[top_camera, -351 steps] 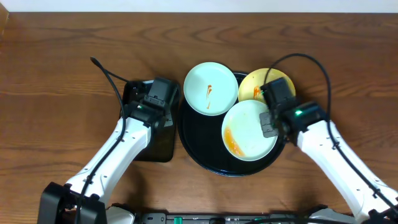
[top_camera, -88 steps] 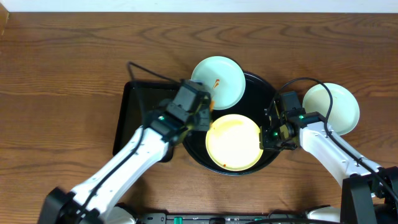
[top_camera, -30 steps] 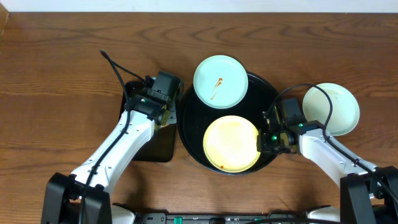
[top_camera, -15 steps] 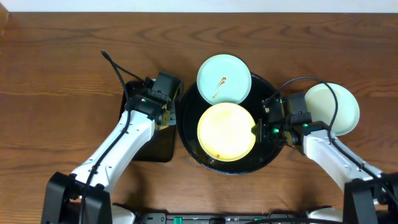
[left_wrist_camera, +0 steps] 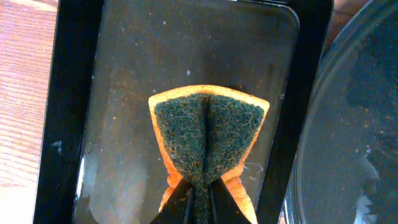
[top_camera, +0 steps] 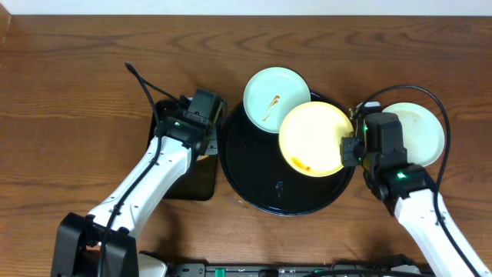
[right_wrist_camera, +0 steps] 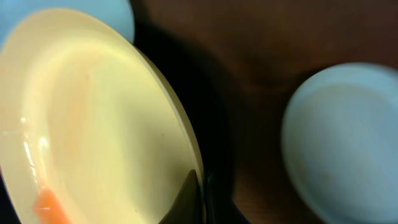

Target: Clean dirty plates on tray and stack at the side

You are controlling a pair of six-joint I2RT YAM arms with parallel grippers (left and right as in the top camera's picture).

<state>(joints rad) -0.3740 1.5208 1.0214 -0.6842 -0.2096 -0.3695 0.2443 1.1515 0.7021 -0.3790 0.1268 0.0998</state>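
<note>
Right gripper [top_camera: 347, 150]: I am pinching the yellow plate [top_camera: 314, 135] by its rim at the plate's 3 o'clock edge, one finger on each side of the lip. The right wrist view is showing this plainly. The plate is hanging tilted over the 1 to 2 o'clock part of the round black tray [top_camera: 257, 181]. I cannot tell whether its low edge is touching the tray. An orange smear [top_camera: 300, 163] is sitting near the plate's 7 o'clock.

The smeared blue plate [top_camera: 275, 88] is lying at the tray's 12 o'clock, overhanging the rim and carrying a thin orange streak [top_camera: 269, 111]. The second blue plate [top_camera: 421, 131] is resting on the table [top_camera: 77, 92] at the tray's 3 o'clock, off the tray and partly behind my right arm [top_camera: 419, 204]. It is looking clean.

Left gripper [top_camera: 201, 132]: I am holding it over the rectangular black tray [top_camera: 192, 181], at the round tray's 9 o'clock. It is squeezing a sponge [left_wrist_camera: 208, 130], orange with a dark green face, folded up the middle by the pinch.
</note>
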